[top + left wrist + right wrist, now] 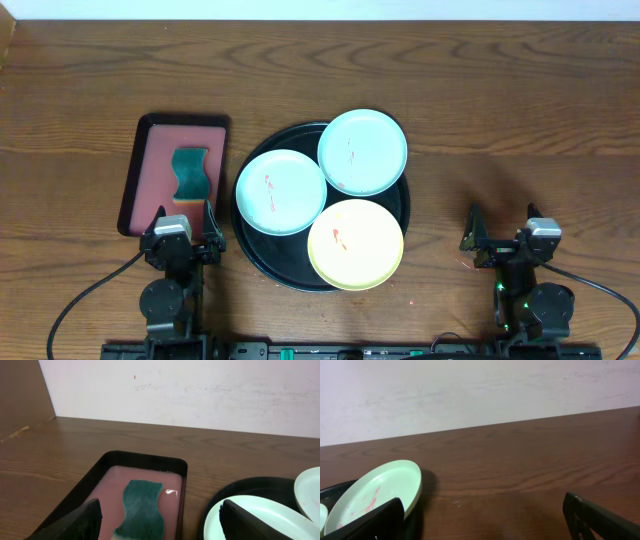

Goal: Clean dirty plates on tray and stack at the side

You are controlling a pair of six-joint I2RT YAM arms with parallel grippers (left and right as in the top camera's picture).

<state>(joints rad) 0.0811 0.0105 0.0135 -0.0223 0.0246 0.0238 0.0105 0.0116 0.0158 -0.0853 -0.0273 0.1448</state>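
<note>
A round black tray (pixel 252 255) sits mid-table and holds three plates with red smears: a mint-green one on the left (pixel 281 192), a mint-green one at the back right (pixel 362 152) resting on the rim, and a pale yellow one in front (pixel 356 244). My left gripper (pixel 183 222) is open and empty at the near left, over the red tray's front end; in the left wrist view (pixel 160 520) its fingers frame the sponge and the left plate (pixel 260 520). My right gripper (pixel 500 226) is open and empty over bare wood right of the tray. The back plate (pixel 375 490) shows in the right wrist view.
A rectangular red tray (pixel 150 160) with a dark rim holds a green sponge (pixel 191 172) left of the black tray; it also shows in the left wrist view (pixel 107 485) with the sponge (pixel 142 510). A pale wall (pixel 200 390) stands behind the wood-grain tabletop (pixel 520 120).
</note>
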